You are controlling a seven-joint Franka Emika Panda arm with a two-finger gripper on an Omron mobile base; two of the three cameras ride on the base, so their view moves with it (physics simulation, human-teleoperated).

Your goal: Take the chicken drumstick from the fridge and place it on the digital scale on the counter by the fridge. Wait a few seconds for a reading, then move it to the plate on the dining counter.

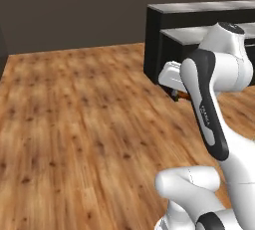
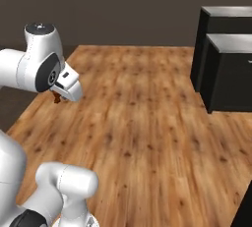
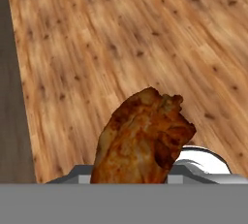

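Observation:
The chicken drumstick (image 3: 143, 140), reddish-brown and glossy, rises large at the bottom of the hand view, held over the wooden floor. My gripper (image 2: 56, 96) is shut on it; its fingertips show on either side of the meat. In the right base view the drumstick (image 2: 57, 99) shows as a small brown tip under the white hand. In the left base view an orange-brown sliver of the drumstick (image 1: 183, 95) peeks out beside the forearm, at the gripper (image 1: 176, 93). The fridge, scale and plate are out of view.
A black-fronted counter block (image 1: 199, 30) with a pale grey two-step top stands at the back right, also the counter block (image 2: 229, 69). Wooden floor (image 1: 84, 124) spreads wide ahead and to the left, ending at a dark wall (image 2: 123, 10).

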